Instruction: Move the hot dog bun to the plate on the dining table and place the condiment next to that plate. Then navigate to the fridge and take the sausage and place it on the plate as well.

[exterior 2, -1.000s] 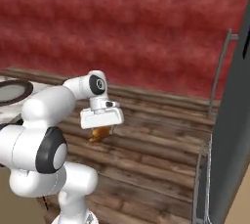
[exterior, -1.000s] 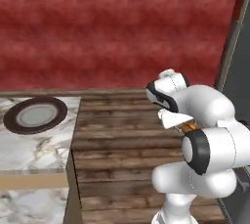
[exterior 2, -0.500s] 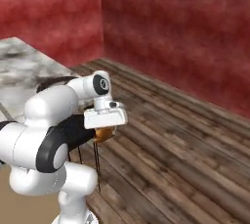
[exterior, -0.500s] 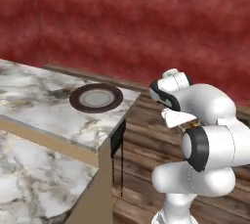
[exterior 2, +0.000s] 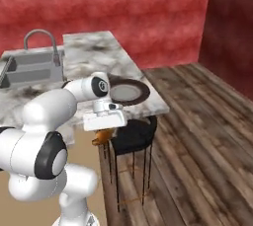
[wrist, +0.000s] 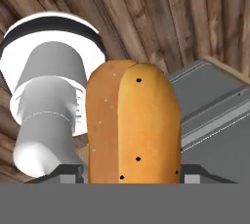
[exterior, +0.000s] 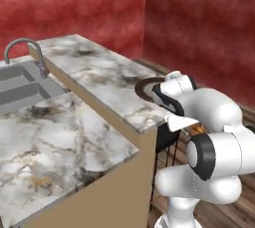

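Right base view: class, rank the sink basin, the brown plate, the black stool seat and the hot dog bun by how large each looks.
1. Sink basin
2. Brown plate and black stool seat: look alike, so unranked
3. Hot dog bun, partly hidden beneath the hand

- Left base cam: behind arm, looks fwd/down along dining table (exterior: 99,80) toward sink (exterior: 22,85).
- Right base cam: opp. side, shares table, sink, plate (exterior 2: 126,92).
- Hand cam: v. close, looks along gripper at wood floor (wrist: 195,17).
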Robot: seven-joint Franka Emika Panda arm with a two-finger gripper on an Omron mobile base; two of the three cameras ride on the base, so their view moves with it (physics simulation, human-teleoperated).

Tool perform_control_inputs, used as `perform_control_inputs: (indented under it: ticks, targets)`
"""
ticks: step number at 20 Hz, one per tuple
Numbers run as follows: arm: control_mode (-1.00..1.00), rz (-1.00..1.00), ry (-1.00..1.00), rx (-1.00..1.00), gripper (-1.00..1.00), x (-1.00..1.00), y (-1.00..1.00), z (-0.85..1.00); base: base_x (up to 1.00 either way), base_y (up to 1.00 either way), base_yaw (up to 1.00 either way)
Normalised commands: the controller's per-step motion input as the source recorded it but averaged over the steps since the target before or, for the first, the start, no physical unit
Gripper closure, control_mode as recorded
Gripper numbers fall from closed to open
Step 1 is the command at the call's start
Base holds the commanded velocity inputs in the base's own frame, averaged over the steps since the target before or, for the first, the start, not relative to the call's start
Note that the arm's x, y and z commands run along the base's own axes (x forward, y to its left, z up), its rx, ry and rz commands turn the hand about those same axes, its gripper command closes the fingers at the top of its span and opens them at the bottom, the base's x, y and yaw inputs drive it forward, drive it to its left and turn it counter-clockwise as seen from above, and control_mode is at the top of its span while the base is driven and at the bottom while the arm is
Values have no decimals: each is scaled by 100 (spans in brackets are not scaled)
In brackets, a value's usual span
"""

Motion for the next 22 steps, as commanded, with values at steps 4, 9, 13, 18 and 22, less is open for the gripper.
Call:
perform_control_inputs:
  ticks: [4, 9, 13, 18, 22]
  targets:
    - [100, 0, 0, 0, 100, 0, 0, 0, 32, -37, 64]
    - [100, 0, 0, 0, 100, 0, 0, 0, 6, -72, 50]
    - [100, 0, 0, 0, 100, 0, 0, 0, 0, -78, 35]
    - [-100, 10, 0, 6, 100, 0, 0, 12, 0, -25, 17]
    - [-100, 22, -16, 21, 100, 0, 0, 57, 0, 0, 0]
